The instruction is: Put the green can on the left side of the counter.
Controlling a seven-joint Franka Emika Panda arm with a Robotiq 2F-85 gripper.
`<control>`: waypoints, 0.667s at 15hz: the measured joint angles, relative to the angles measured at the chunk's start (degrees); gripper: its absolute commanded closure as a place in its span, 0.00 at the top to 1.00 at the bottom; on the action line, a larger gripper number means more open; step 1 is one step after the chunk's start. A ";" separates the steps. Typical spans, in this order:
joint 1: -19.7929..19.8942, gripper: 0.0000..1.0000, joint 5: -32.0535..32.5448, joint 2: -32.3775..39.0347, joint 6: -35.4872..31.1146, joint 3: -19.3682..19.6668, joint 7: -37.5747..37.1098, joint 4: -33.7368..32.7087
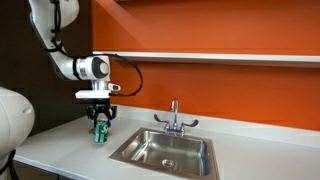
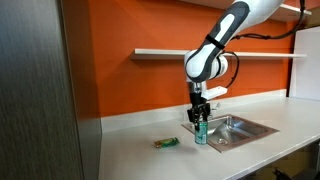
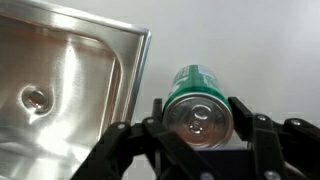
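Note:
The green can (image 1: 100, 133) is held upright over the pale counter (image 1: 55, 152), just beside the sink's edge. It shows in both exterior views (image 2: 201, 135) and in the wrist view (image 3: 197, 100), where its silvery top faces the camera. My gripper (image 1: 100, 120) comes straight down over the can. Its two fingers press on both sides of the can (image 3: 198, 120). In an exterior view (image 2: 201, 122) the can's base is at or just above the counter (image 2: 140, 160); I cannot tell which.
The stainless steel sink (image 1: 165, 150) with its chrome faucet (image 1: 174, 115) lies right next to the can; its rim shows in the wrist view (image 3: 135, 80). A flat green item (image 2: 166, 143) lies on the counter. A white wall shelf (image 1: 220, 57) runs above.

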State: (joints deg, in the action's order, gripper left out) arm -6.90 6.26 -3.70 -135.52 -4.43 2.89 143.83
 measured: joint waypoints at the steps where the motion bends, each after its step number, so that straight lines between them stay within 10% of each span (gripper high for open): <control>1: -0.02 0.41 0.00 0.44 -0.38 -0.21 0.00 0.07; 10: -0.72 0.41 0.14 3.21 -3.44 -1.26 0.00 0.47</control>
State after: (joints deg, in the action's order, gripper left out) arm -7.61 6.40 -0.49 -138.96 -5.69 2.89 144.31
